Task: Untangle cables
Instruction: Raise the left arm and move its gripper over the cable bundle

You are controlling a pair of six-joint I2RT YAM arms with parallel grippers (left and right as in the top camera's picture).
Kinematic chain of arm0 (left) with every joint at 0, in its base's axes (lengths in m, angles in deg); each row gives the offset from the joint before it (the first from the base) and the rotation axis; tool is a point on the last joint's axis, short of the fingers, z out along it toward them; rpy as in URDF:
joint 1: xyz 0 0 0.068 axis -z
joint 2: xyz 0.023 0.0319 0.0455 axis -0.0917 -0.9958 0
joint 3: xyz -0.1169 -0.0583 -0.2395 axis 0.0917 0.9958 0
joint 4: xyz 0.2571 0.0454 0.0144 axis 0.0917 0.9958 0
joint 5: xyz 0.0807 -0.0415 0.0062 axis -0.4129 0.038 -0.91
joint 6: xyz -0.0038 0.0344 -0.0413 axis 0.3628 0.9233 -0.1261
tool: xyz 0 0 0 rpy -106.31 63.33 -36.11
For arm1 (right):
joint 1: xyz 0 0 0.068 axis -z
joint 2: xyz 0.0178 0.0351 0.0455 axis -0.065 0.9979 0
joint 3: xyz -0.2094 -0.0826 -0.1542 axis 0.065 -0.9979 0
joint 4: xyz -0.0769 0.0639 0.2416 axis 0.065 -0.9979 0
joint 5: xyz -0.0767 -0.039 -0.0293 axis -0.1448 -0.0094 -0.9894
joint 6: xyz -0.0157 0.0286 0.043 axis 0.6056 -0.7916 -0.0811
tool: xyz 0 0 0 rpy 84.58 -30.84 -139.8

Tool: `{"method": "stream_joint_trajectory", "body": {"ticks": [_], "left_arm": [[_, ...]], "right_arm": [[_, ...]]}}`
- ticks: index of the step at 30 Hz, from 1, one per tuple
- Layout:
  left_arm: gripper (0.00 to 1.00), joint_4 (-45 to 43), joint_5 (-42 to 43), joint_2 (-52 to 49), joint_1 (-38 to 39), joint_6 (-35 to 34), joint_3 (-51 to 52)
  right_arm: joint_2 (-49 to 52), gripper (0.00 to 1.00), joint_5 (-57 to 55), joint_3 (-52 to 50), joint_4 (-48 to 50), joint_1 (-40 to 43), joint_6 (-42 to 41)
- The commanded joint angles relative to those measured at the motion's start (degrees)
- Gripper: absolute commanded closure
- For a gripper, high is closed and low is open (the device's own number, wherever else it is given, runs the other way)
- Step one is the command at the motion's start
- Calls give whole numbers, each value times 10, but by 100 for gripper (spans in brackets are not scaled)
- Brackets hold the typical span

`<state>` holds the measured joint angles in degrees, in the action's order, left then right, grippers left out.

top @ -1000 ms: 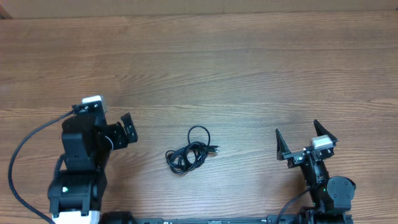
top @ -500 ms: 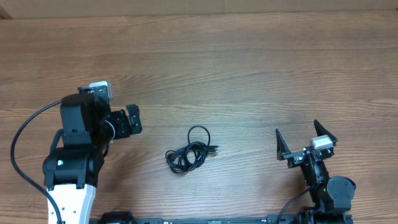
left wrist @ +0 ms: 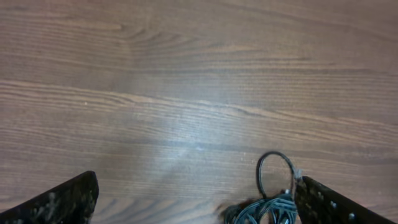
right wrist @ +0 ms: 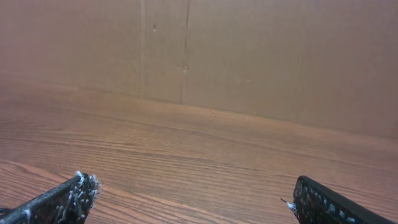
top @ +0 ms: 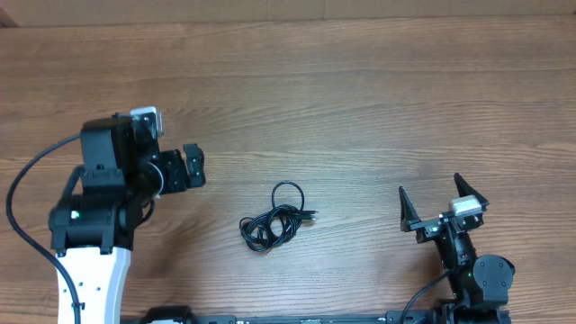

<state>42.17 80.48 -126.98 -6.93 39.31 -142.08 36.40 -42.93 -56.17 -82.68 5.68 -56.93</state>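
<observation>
The cables lie as one small black tangle with a loop on top, near the middle of the wooden table. In the left wrist view the cables show at the bottom, close to the right finger. My left gripper is open and empty, to the left of the tangle and a little further back. My right gripper is open and empty, well to the right of the tangle near the front edge. The right wrist view shows no cables between its fingers.
A brown cardboard wall stands along the table's far side. A thick black wire hangs from the left arm at the left edge.
My left arm has moved away from the front edge and lifted, its gripper shifting slightly back. The cables and the right arm have not moved.
</observation>
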Motion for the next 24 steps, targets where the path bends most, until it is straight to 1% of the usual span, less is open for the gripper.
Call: {"method": "stream_joint_trajectory", "body": {"ticks": [1,7,14,17,19,24], "left_arm": [[0,21,7,-26,-5,11,-47],[0,64,7,-83,-1,11,-103],[0,119,7,-165,36,12,-182],[0,126,9,-188,48,11,-196],[0,112,11,-203,52,4,-196],[0,108,11,-208,52,4,-196]], "right_arm": [[-5,0,-4,-6,3,4,0],[-5,0,-4,-6,3,4,0],[-5,0,-4,-6,3,4,0],[-5,0,-4,-6,3,4,0],[-5,0,-4,-6,3,4,0],[-5,0,-4,-6,3,4,0]]}}
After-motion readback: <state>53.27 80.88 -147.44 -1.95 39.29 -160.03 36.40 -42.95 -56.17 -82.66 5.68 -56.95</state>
